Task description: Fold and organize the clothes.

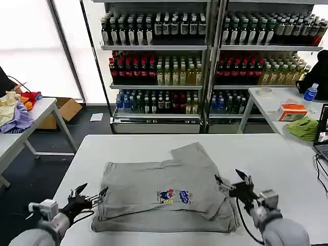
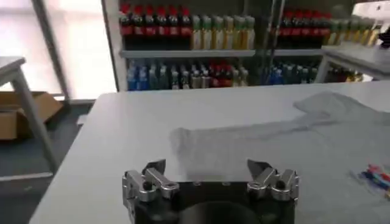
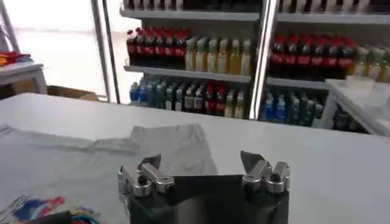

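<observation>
On the far left a side table [image 1: 41, 110] carries a pile of clothes [image 1: 15, 110] in yellow, purple and red. The left gripper [image 1: 92, 196] hovers at the near left of the white desk [image 1: 128, 148], just beside the shirt's left edge, its fingers spread and holding nothing. The grey shirt [image 1: 154, 187] lies partly folded in the middle of the desk, its small coloured print [image 1: 174, 196] facing up and one sleeve pointing to the far side. The right gripper [image 1: 230, 182] sits at the shirt's near right edge, fingers apart and empty. Behind the desk stand shelves of bottles [image 1: 169, 66]. On the far right another table holds a green cloth [image 1: 302, 128].
</observation>
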